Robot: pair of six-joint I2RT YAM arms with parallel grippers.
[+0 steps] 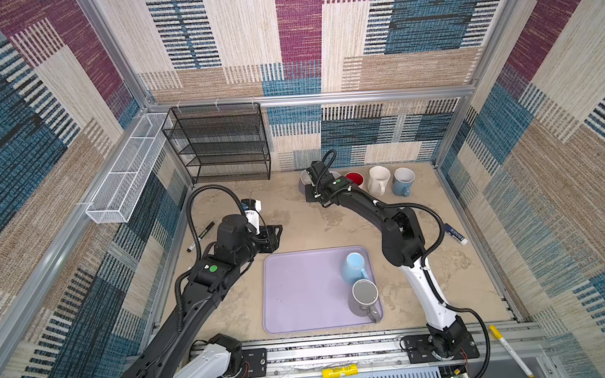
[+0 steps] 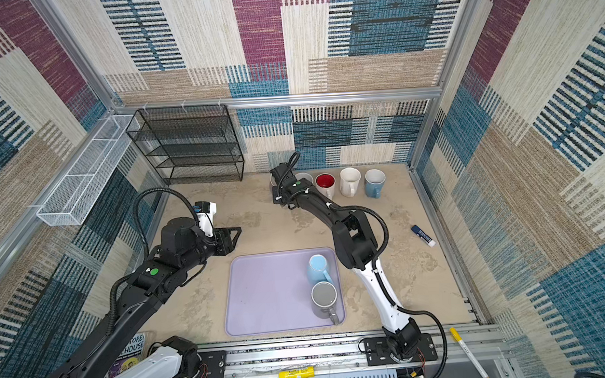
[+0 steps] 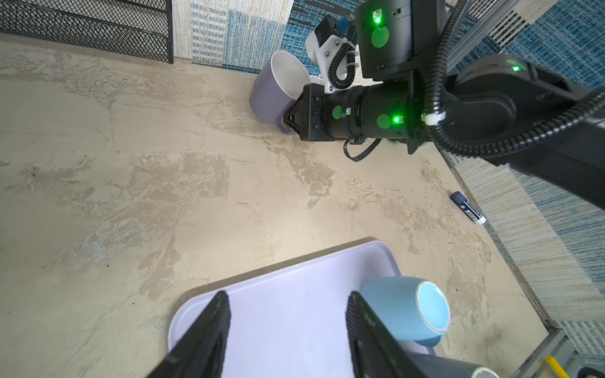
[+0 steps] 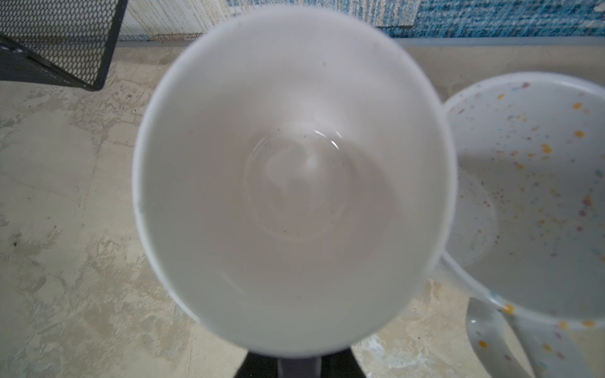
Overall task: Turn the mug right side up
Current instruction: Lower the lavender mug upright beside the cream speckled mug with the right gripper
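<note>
Right gripper [image 3: 289, 120]: jaws pressed almost together, pinching the lavender mug [image 3: 275, 95] by its handle. The handle was largely hidden behind the jaws. The mug was held well beyond the far edge of the tray [image 1: 299, 296], towards the middle of the back wall. It was tilted, and its mouth faced the right wrist camera. Whether its base touched the table could not be told.

Left gripper [image 3: 288, 327]: jaws spread about halfway, holding and touching nothing, above the tray's far left corner. The fingers [image 3: 209, 327] were black with ribbed inner faces.

Materials: the mug had a glossy ceramic look, lavender outside and plain white inside [image 4: 294, 183], with a round mouth and a few dark specks on the bottom. The tray was smooth pale lilac, rectangular, with rounded corners and a low rim. A light blue mug [image 1: 353, 267] and a grey mug [image 1: 365, 295] stood base-up along the tray's right side.
</note>
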